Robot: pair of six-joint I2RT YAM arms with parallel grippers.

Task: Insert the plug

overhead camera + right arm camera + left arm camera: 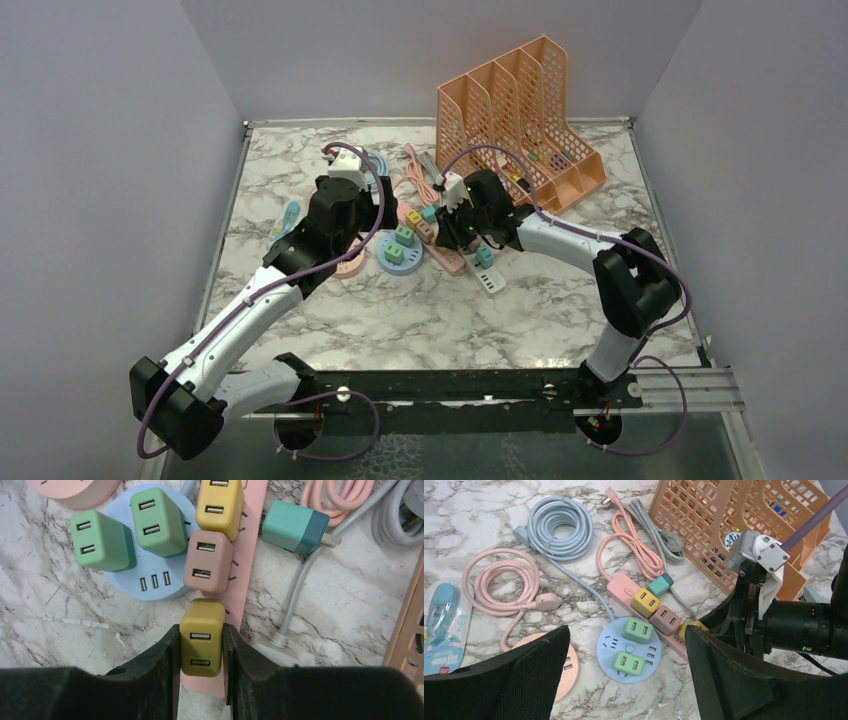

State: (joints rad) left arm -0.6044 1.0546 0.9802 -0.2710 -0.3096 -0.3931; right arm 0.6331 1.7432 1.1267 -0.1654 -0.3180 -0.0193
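Ochre plug [202,640] is being pinched on both sides by right gripper [201,632], fingers closed to its width | plug is being held on pink strip [254,510], next in row after brown plug [207,560]; seating cannot be told | left gripper [626,630] is being held wide open, empty, above blue hub [606,650].

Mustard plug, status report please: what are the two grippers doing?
Right gripper shut on mustard plug, over end of pink power strip. Left gripper open, empty. Dusty-pink plug sits right beside it.
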